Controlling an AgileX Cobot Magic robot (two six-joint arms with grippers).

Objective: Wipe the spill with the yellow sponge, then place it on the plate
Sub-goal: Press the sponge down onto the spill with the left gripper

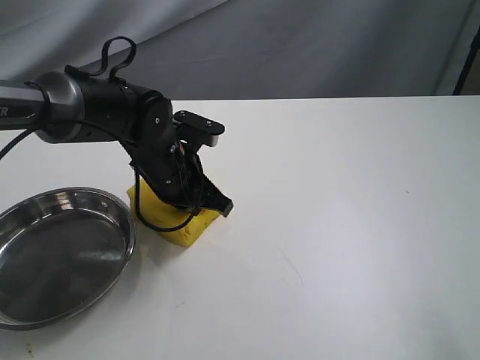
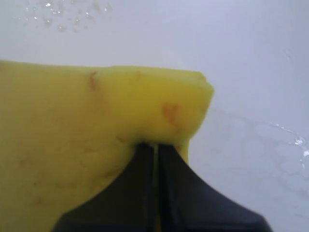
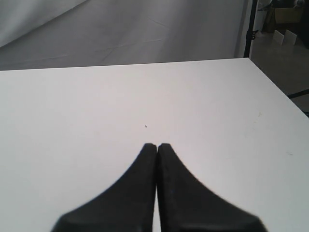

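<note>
In the exterior view your left hand point(image 1: 213, 201) held the yellow sponge point(image 1: 178, 229) beneath it on the bench point(image 1: 345, 225), with the plate point(image 1: 129, 225) near the hand. The left wrist view showed that hand closed tight, pinching soft, light foam that puckered, so a deeper hold looked safer. In the right wrist view your right hand point(image 3: 156, 146) was closed and empty.

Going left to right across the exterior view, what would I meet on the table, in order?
plate → yellow sponge → bare stretch of the table. The left gripper sits over the sponge, so it gets no place of its own in the order.
</note>
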